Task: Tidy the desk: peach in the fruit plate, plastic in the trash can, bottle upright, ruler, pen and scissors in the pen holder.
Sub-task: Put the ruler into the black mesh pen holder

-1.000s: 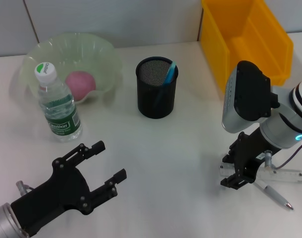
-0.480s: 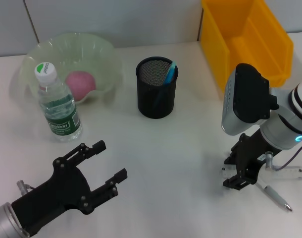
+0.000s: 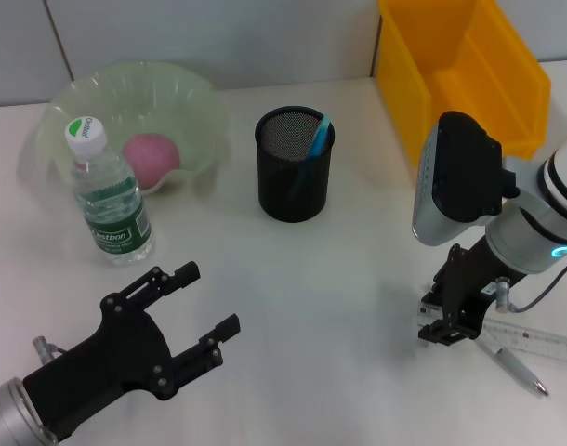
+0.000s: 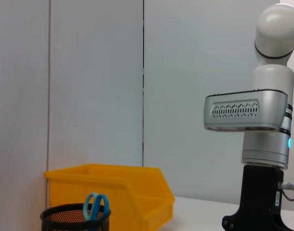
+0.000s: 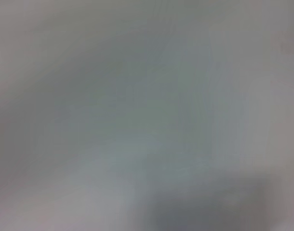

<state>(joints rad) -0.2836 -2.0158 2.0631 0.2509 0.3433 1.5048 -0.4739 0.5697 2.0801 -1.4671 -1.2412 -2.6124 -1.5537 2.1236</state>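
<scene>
White desk (image 3: 358, 279) against a pale grey panelled wall (image 4: 94, 72) with vertical seams.

Clear plastic ruler (image 3: 534, 340) lies flat at lower right of the head view, a silver pen (image 3: 516, 366) just below; blue-handled scissors (image 3: 316, 137) stand in the black mesh pen holder (image 3: 294, 177).

On the surface (image 3: 358, 279) stand one bottle (image 3: 105, 195), one fruit plate (image 3: 195, 102) holding one peach (image 3: 151, 155), one mesh pen holder (image 3: 294, 167) with one pair of blue scissors (image 3: 318, 137) in it, and one yellow bin (image 3: 460, 70). One ruler (image 3: 534, 340) and one pen (image 3: 518, 369) lie flat. Two claws show: the left claw (image 3: 204, 311) and the right claw (image 3: 443, 325).
</scene>
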